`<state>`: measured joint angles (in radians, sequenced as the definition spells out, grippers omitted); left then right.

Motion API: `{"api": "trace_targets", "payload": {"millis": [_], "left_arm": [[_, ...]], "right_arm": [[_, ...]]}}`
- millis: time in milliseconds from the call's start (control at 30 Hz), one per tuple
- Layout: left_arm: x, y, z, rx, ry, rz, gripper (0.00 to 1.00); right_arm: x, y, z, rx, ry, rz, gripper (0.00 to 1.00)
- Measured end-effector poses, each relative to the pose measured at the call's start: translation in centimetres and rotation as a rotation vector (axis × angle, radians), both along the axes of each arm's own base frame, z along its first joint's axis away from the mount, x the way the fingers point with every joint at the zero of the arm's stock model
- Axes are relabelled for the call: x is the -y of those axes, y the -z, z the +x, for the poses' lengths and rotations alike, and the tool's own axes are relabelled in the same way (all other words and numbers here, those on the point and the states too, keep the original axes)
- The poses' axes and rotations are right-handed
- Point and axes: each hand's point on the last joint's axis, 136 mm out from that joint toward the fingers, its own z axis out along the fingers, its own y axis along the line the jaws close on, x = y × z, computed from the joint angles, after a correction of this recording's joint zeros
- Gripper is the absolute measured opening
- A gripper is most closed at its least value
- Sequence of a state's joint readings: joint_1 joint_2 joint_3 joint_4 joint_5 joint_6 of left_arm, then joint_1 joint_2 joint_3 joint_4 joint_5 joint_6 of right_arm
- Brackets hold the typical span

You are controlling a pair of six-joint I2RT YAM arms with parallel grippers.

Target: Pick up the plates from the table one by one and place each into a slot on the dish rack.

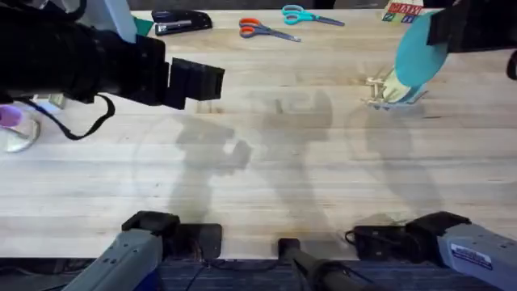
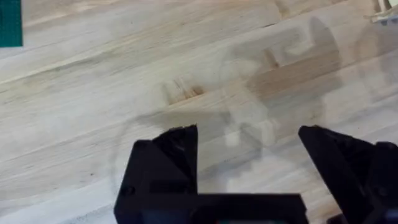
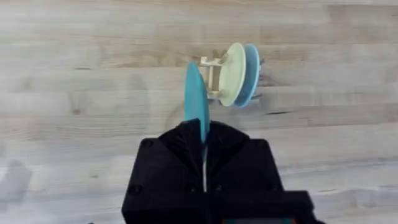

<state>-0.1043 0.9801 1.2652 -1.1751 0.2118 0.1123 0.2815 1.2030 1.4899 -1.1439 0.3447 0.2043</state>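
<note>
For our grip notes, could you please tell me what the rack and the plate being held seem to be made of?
The rack looks like pale unfinished wood: thin round pegs, matte. The turquoise plate in the right hand looks like plastic, smooth, thin and evenly coloured, though glazed ceramic is possible.

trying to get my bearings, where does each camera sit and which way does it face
Overhead: above the arm bases, looking down and forward over the table; both arms show.
Left wrist: on the left arm, facing bare wood; the open left gripper shows.
Right wrist: on the right arm, facing the dish rack; the right gripper pinches the turquoise plate.
Overhead and right wrist share rack and plate.
</note>
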Motion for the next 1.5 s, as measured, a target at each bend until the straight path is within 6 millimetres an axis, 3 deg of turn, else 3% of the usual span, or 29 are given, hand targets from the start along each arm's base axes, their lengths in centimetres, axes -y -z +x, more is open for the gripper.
{"api": "trace_targets", "payload": {"millis": [300,800,1133,1500], "left_arm": [[0.0,0.0,0.0,0.000,0.000,0.000,0.996],[0.0,0.0,0.0,-0.001,0.000,0.000,0.993],[0.0,0.0,0.0,-0.001,0.000,0.000,0.993],[0.0,0.0,0.0,-0.001,0.000,0.000,0.993]], "right_arm": [[1.8,0.3,-0.4,-0.025,0.056,-0.009,0.029],[2.2,0.5,-0.7,-0.041,0.068,-0.030,0.029],[2.1,2.2,0.4,-0.101,0.071,-0.051,0.029],[2.9,2.0,0.5,-0.097,0.081,-0.098,0.029]]}}
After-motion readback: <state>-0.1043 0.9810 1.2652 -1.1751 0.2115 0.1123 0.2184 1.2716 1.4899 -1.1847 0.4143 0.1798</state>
